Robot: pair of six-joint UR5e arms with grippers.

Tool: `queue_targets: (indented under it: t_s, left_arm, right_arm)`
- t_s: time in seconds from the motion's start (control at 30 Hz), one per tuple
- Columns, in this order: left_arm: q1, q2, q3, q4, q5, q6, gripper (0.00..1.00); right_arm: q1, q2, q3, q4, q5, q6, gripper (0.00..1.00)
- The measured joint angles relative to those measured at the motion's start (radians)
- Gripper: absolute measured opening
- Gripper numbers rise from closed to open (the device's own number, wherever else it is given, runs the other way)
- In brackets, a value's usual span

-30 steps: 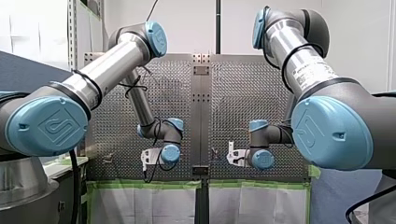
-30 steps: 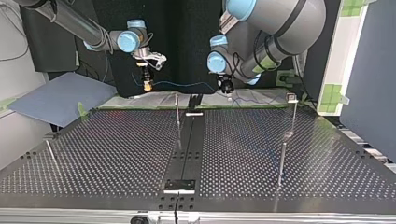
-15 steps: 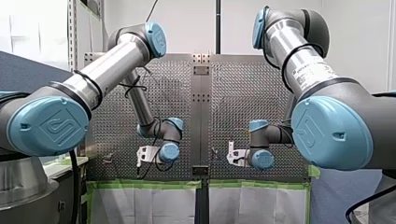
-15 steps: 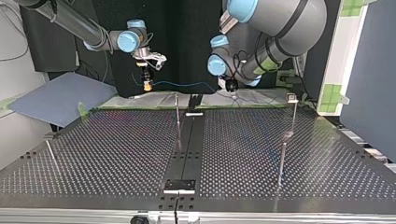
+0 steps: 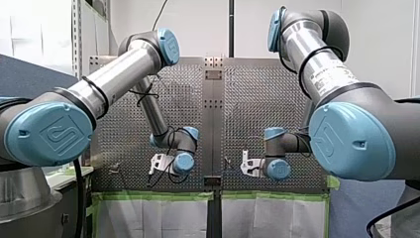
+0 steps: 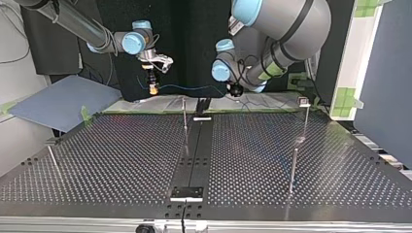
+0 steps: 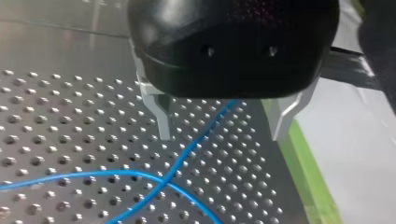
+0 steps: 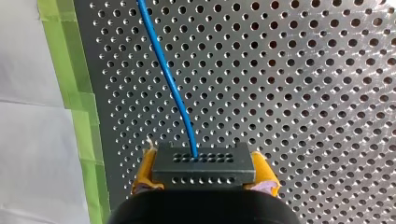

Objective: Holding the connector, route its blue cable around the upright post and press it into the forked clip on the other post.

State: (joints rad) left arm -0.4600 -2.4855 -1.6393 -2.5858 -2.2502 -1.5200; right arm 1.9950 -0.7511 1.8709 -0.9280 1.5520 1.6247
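"Blue cable (image 8: 168, 79); where is it?"
"It comes out of the connector (image 8: 204, 161); my right gripper (image 8: 204, 175) is clamped on that, with yellow pads (image 8: 264, 176) tight on both sides; from there it hangs loose in the air, and one bit runs under my left gripper (image 7: 223, 119)."
"Is the left one holding it?"
"No; its metal fingers (image 7: 161, 112) are wide apart and nothing is in them; the cable lies below, between them."
"What can go wrong?"
"The cable crosses over itself just ahead of the left fingers; I think a pull may make a snag there; if the fingers shut too high they catch nothing."
"And the posts?"
"The middle post (image 6: 185, 116) and the side post (image 6: 306, 121) are thin, and well apart from both grippers; a cable held too high may slip over a post's top; a hard tug may twist the connector in the pads; I cannot see the clip's fork, so the cable may miss it."
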Motion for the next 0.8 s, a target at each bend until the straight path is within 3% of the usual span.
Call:
queue_targets:
  t_s: [0.2,0.4,0.8]
  left_arm:
    - [0.002,-0.045,0.050,-0.024,-0.016,0.051,1.00]
    - [0.005,-0.057,0.099,-0.039,0.002,0.102,1.00]
    - [0.012,-0.087,0.122,-0.055,0.036,0.199,1.00]
  right_arm:
    - [0.000,0.000,0.000,0.000,-0.001,0.000,0.00]
    - [0.000,0.000,0.000,-0.003,-0.002,0.000,0.00]
    - [-0.003,0.000,0.000,-0.007,-0.003,0.003,0.00]
